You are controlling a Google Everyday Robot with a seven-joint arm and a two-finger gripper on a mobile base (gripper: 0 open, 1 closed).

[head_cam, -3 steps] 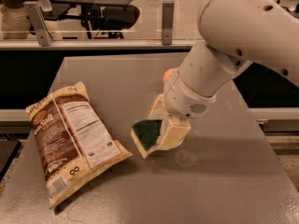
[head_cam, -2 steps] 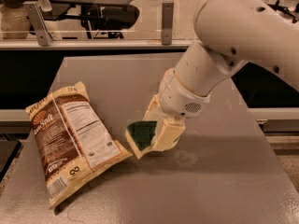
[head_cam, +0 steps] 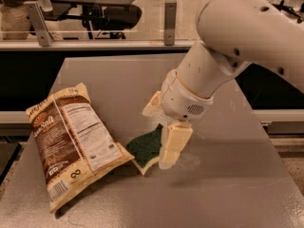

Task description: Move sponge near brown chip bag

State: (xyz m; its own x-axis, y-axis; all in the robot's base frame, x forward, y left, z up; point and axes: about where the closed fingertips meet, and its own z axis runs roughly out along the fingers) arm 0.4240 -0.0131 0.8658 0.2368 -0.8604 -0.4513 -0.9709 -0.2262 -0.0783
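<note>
The sponge (head_cam: 145,148), dark green on top with a pale yellow edge, lies low on the grey table (head_cam: 228,189), just right of the brown chip bag (head_cam: 71,144). Its left edge meets the bag's lower right corner. The bag lies flat at the left, label panel up. My gripper (head_cam: 159,137) hangs from the big white arm (head_cam: 223,61) and is down at the sponge's right end, covering part of it.
A raised ledge with metal posts (head_cam: 170,15) runs along the table's far edge. Chairs and desks stand beyond it. The table's right edge (head_cam: 280,160) drops off beside a lower rail.
My gripper has opened and released the sponge beside the bag. The sponge now sits at table level, touching the bag's corner. The bag has not moved.
</note>
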